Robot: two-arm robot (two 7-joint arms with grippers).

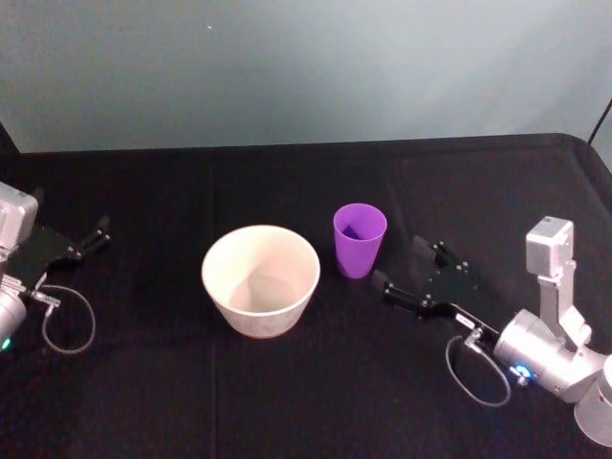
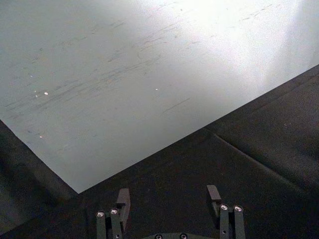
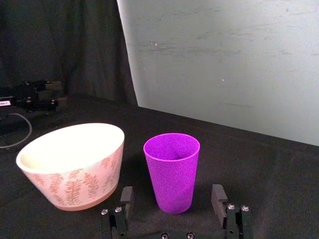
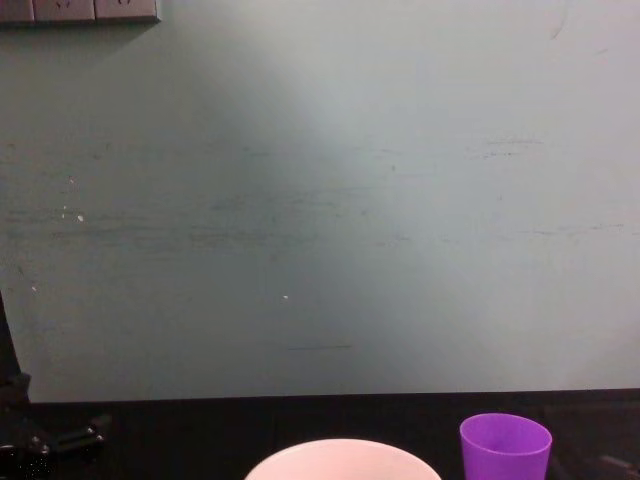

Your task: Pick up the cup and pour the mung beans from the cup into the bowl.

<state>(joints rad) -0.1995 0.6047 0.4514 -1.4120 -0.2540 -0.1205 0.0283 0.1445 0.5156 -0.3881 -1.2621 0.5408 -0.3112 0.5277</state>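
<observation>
Two things of the task stand upright near the middle of your black-draped worktop [image 1: 287, 402]: the purple cup [image 1: 360, 239] and, just beside it on the robot's left, the bowl [image 1: 268, 323]. A narrow strip of cloth shows between them, so they stand apart. You can see the bowl is much the wider of the two, pale inside, and the right wrist view shows you a reddish fern-leaf pattern on its outer wall [image 3: 75, 186]. The inside of the cup [image 3: 172, 172] looks purple with a dark patch low down, and you cannot tell what it holds.

Your right gripper [image 1: 397, 260] lies low over the worktop on the cup's right side, pointing at it, with its fingers spread wide. From the wrist camera the cup stands just ahead of the gap, lined up between the two fingers [image 3: 218, 193], and neither finger touches it.

Your left gripper [image 1: 100, 231] sits at the worktop's far left, well apart from the bowl, and it too is spread wide with nothing between its fingers [image 2: 123, 196].

From the chest camera you see the bowl's rim [image 4: 345, 447] and the cup [image 4: 505, 448] side by side before a pale wall [image 4: 320, 200].
</observation>
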